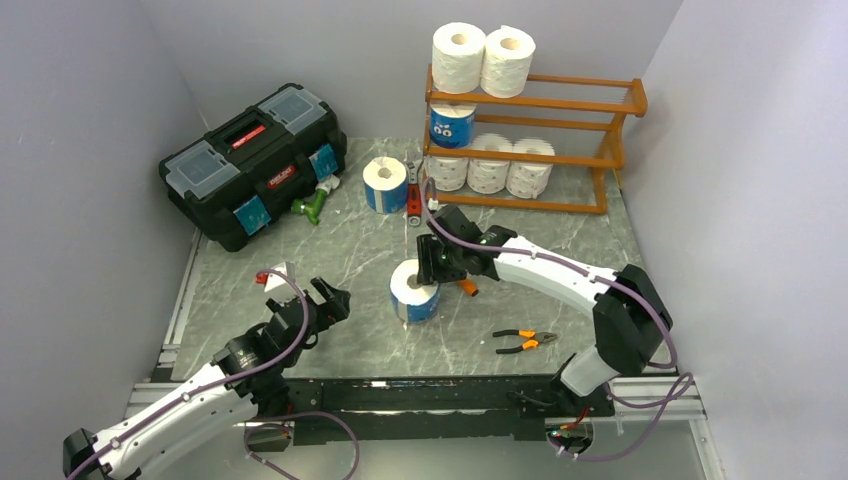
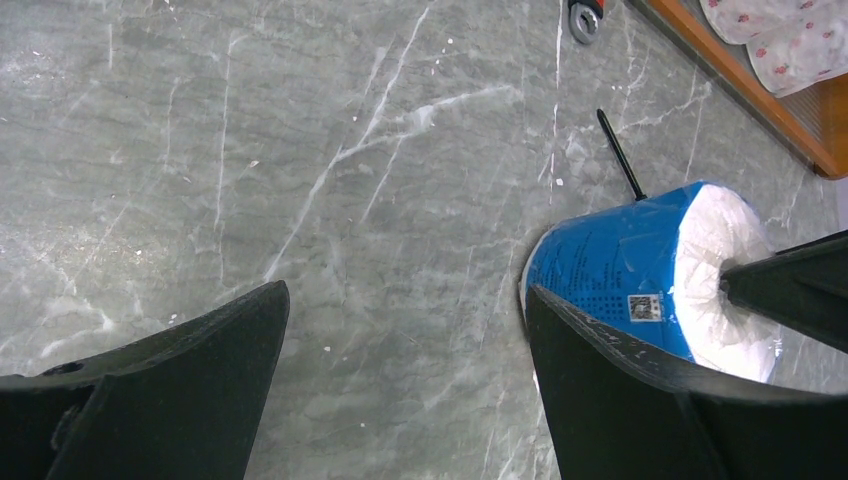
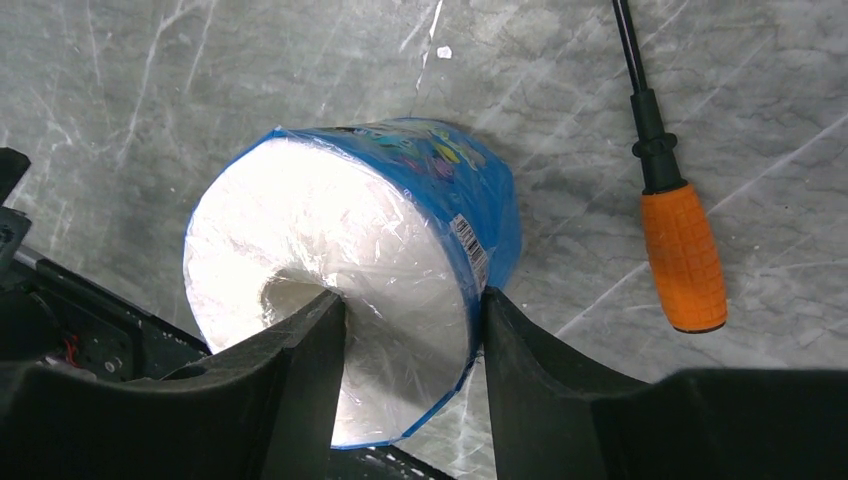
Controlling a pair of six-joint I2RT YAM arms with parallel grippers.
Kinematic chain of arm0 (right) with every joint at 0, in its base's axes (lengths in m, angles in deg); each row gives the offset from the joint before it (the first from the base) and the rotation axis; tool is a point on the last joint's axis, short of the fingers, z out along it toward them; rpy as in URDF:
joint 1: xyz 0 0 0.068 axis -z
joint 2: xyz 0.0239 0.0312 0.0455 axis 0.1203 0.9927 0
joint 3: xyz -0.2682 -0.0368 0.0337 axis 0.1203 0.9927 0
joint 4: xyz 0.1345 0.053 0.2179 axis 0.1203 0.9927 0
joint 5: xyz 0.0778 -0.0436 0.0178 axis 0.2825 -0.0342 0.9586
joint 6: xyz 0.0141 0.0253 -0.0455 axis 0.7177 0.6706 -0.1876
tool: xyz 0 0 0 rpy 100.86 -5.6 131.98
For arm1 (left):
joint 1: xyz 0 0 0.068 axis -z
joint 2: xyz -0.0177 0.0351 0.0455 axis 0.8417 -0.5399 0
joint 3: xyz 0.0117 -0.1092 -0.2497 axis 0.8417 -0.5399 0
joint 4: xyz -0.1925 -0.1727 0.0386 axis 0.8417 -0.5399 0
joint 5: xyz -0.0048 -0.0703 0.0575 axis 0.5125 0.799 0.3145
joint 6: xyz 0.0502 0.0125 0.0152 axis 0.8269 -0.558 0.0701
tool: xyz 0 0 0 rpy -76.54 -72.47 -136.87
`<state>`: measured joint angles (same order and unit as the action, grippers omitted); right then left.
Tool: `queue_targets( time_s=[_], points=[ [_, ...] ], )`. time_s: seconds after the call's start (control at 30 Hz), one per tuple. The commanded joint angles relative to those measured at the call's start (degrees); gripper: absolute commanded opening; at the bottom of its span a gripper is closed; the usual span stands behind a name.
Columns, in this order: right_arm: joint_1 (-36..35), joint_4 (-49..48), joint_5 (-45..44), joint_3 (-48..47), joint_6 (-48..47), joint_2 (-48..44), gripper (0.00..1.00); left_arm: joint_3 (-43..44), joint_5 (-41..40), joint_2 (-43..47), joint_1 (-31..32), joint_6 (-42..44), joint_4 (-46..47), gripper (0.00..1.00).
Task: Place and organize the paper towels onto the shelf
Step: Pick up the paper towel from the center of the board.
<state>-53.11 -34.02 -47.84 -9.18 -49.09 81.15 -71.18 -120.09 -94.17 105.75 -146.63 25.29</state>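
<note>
Pick-up step: the right gripper pinches the wall of the blue-wrapped roll, one finger in its core, one outside. Next, I judge, comes a firm lift toward the shelf ahead of it. The left gripper stands wide and empty.

even, diffuse overhead light, moderately bright; soft, faint shadows on the grey table. mild sheen on the plastic film of the blue-wrapped roll. wrist views sharp at the table, dark and featureless in the near foreground.
</note>
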Motion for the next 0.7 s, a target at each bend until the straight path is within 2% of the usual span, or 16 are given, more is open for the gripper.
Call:
queue_targets(
  time_s=[0.0, 0.23, 0.47, 0.57, 0.67],
  points=[
    [1.70, 0.96, -0.77, -4.69, 1.01, -4.31, 0.35, -0.35, -0.13, 0.52, -0.02, -0.43, 0.89, 0.94],
    [14.83, -2.62, 5.94, -0.42, 7.44, -11.38, 0.26, -0.46, -0.30, 1.94, -0.08, -0.34, -0.15, 0.93],
    [25.47, -2.13, -2.38, -2.95, 13.67, -17.37, 0.25, -0.91, 0.73, 3.23, -0.08, 0.29, -0.12, 0.93],
    [28.97, -0.90, -7.37, -5.92, 14.53, -16.64, 0.23, -0.24, 1.22, 3.21, -0.08, 0.92, -0.63, 0.93],
    [32.49, 0.03, -8.13, -9.23, 16.02, -13.86, 0.23, 0.41, 1.70, 3.43, -0.08, 1.53, -1.49, 0.93]
  ],
)
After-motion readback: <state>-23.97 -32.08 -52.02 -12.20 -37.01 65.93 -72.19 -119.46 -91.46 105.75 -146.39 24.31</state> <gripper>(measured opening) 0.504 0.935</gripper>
